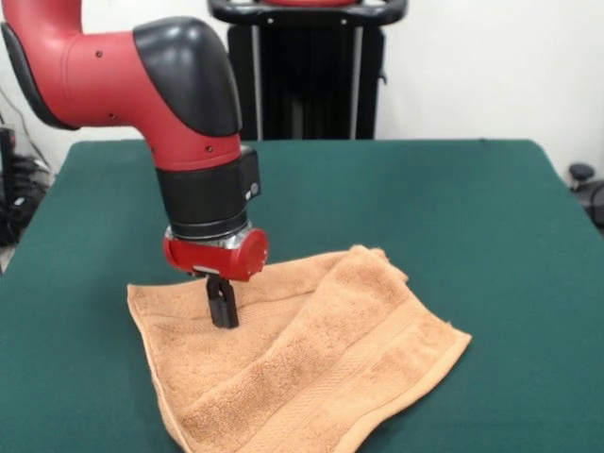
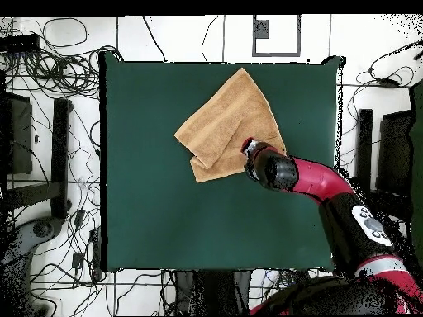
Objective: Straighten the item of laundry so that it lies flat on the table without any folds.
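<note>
Right now my claw (image 1: pixel 223 310) looks pressed together on the folded towel (image 1: pixel 311 368), I think; dragging could bunch it or slide it across the counter (image 1: pixel 491 226).

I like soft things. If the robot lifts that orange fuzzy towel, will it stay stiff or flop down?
Probably flop: the orange-tan terry-cloth towel already lies folded over itself on the dark green felt table. It looks thin, so likely light. Pushed by the gripper, it would probably bunch up rather than slide.
</note>
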### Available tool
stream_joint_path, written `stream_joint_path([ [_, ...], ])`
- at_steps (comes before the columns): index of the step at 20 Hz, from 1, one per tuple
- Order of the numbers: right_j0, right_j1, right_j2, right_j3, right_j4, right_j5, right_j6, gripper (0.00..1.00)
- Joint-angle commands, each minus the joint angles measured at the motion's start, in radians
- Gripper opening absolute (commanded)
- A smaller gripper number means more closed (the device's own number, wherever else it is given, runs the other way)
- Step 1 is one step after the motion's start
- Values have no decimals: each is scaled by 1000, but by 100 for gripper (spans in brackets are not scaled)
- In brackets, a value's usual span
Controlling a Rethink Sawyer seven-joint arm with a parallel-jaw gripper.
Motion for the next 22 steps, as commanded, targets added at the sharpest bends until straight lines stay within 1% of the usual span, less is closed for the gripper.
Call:
stream_joint_path([
  [1, 80, 112, -57, -38, 16, 49, 94, 0],
  [4, 88, 87, -76, -27, 25, 84, 90, 0],
  [7, 115, 56, -116, -13, 37, 116, 108, 0],
  [13, 144, 26, -169, -7, 69, 160, 116, 0],
  [17, 148, 8, -181, 3, 95, 207, 98, 0],
  [20, 137, 2, -179, 28, 99, 201, 90, 0],
  [22, 130, 6, -181, 23, 99, 206, 81, 0],
])
